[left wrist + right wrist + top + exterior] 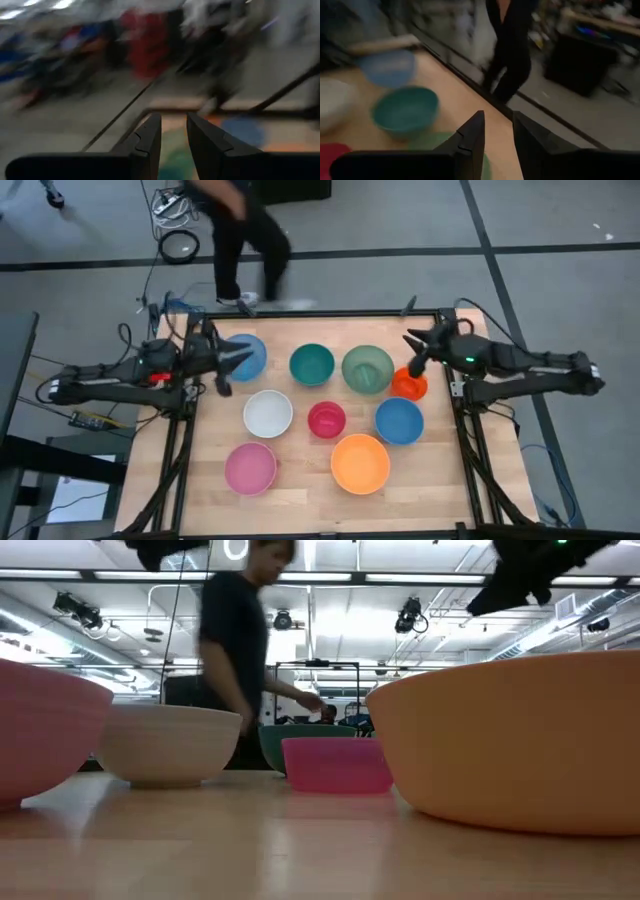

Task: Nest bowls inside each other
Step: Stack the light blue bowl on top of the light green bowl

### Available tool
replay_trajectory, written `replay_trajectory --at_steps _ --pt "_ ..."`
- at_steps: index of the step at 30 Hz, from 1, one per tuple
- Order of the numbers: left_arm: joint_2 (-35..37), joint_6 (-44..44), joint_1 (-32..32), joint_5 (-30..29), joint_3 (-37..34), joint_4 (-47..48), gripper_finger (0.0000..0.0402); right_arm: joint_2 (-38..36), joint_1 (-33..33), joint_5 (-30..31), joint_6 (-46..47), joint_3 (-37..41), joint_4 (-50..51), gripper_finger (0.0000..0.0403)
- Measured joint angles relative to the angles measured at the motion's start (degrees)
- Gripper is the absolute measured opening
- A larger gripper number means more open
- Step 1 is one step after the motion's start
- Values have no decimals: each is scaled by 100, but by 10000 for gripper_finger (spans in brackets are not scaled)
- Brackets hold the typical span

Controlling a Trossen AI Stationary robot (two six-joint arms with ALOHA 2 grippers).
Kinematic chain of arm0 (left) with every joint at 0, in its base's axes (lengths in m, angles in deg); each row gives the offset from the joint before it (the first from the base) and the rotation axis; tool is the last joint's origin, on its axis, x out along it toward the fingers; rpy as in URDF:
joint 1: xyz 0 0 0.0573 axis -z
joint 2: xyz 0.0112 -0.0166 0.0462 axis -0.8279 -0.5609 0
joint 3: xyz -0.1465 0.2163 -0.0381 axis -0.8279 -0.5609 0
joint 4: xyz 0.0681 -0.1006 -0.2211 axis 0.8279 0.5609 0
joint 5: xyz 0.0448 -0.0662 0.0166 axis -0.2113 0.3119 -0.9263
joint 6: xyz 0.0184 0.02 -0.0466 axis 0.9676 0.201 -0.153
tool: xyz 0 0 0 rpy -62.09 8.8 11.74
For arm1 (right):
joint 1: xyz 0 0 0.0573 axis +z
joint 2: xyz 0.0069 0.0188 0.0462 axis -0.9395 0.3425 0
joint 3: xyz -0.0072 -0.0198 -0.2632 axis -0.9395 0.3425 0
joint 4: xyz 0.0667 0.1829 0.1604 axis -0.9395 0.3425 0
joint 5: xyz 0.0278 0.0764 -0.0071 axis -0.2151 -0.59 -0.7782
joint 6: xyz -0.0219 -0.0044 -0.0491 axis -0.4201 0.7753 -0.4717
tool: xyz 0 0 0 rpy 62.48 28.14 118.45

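Both grippers raised, fingers slightly parted, gripping nothing: left gripper (pixel 226 370) by light blue bowl (pixel 250 355), right gripper (pixel 414 358) over small orange bowl (pixel 409 385); other bowls spread separately on table (pixel 300 490)

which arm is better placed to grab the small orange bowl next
Right, probably. The right gripper hovers high above the small orange bowl, while the left gripper sits across the table by the light blue bowl.

I see nine bowls (pixel 312 365) upright and separate on the table: light blue, teal, green, small orange behind; white, red, blue mid-table; pink, large orange nearest.
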Motion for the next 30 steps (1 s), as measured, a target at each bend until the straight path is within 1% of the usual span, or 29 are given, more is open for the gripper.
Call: replay_trajectory --at_steps 2,3,4,8,10,12,14,16,19,21,23,27,30 --pt "-322 -68 0 -866 361 958 101 628 -25 241 395 -472 516 90" --pt "-475 -152 -4 -1172 507 1330 101 933 -55 312 605 -703 789 91" --pt "-615 -211 -4 -1331 600 1589 101 1209 -93 323 778 -925 1082 93" --pt "-1045 -321 0 -1559 760 2163 101 2107 -196 171 1202 -1610 1918 106" --pt "-1234 -338 -4 -1756 760 2673 101 2427 -224 -1 1305 -1832 2104 114" --pt "-1400 -418 -9 -1826 760 3410 101 2626 -227 -159 1291 -1976 2131 121" --pt "-1558 -571 -29 -1779 760 4160 101 2754 -195 -219 1196 -2069 2139 127" --pt "-1688 -737 -44 -1562 758 4896 101 2761 -104 -225 1160 -2129 2141 132" --pt "-1760 -811 -44 -1340 758 5545 101 2620 19 -236 1157 -2230 2129 134" --pt "-1766 -661 -44 -1088 758 5735 101 2475 103 -230 1158 -2299 2112 134" --pt "-1763 -247 -44 -786 758 5773 101 2318 182 -223 1162 -2321 2101 135" --pt "-1766 677 -71 -517 739 5664 101 2012 290 -232 1162 -2328 2048 139" --pt "-1771 981 -232 -177 678 5633 101 1861 351 -301 1164 -2328 2050 146"
